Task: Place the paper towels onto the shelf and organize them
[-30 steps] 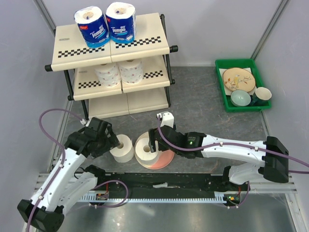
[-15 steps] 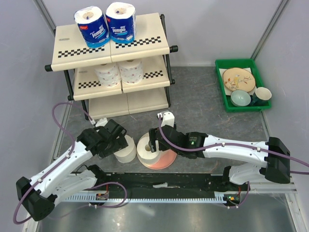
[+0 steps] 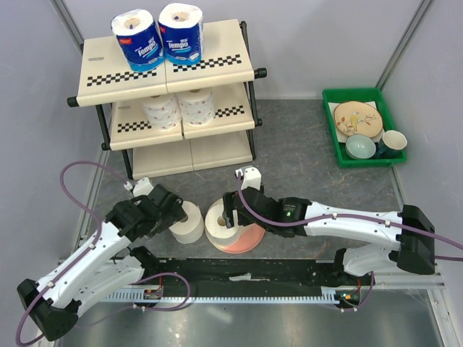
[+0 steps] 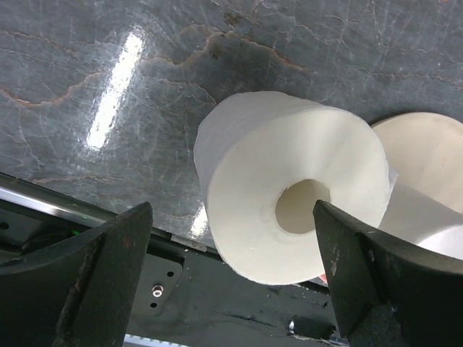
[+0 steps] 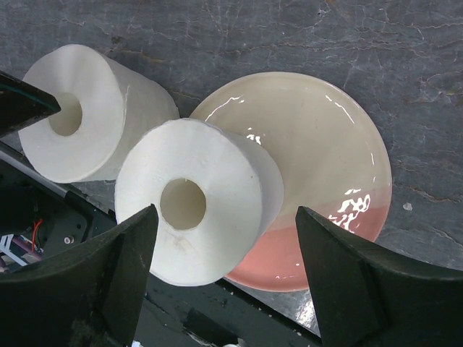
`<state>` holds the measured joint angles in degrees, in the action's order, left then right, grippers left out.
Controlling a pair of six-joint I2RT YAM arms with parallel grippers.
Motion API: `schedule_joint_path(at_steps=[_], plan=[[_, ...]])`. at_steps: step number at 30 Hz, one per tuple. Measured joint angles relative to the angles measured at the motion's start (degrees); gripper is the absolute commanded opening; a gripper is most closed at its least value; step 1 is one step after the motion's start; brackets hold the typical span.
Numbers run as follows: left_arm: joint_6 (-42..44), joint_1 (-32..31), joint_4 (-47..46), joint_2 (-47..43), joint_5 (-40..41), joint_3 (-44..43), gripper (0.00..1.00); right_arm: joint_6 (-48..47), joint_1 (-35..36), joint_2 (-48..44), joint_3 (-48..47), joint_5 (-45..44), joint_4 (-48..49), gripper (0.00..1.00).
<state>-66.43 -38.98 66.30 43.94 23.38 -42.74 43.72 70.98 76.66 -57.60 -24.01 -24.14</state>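
Paper towels (image 5: 224,181) sit side by side, one on a plate (image 5: 325,159), each between spread jaws.

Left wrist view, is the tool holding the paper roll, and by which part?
Nothing is held; the left tool stands open near the unwrapped roll, not gripping it.

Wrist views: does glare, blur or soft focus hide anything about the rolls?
Left wrist: a bright glare streak on the dark table, clear of the roll, which is sharp; the near fingers are dark and soft. Right wrist: shiny highlights on the plate, second roll sharp. Top external: even light, no blur.
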Motion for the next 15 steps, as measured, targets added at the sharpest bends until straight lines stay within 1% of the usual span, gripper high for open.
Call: schedule_joint_path(at_steps=[4, 6, 12, 15], plan=[[0.0, 0.0, -0.6, 2.4, 0.4, 0.2, 0.99, 0.0, 0.0, 0.0, 0.0, 0.0, 0.1, 0.85], [-0.1, 0.0, -1.9, 3.3, 0.5, 1.7, 0.99, 0.0, 0.0, 0.0, 0.0, 0.0, 0.1, 0.85], [-0.7, 0.0, -2.7, 3.6, 0.6, 3.9, 0.99, 0.0, 0.0, 0.0, 0.0, 0.0, 0.1, 0.85], [-1.3, 0.0, -3.3, 3.5, 0.6, 4.2, 0.97, 0.0, 0.0, 0.0, 0.0, 0.0, 0.1, 0.85]])
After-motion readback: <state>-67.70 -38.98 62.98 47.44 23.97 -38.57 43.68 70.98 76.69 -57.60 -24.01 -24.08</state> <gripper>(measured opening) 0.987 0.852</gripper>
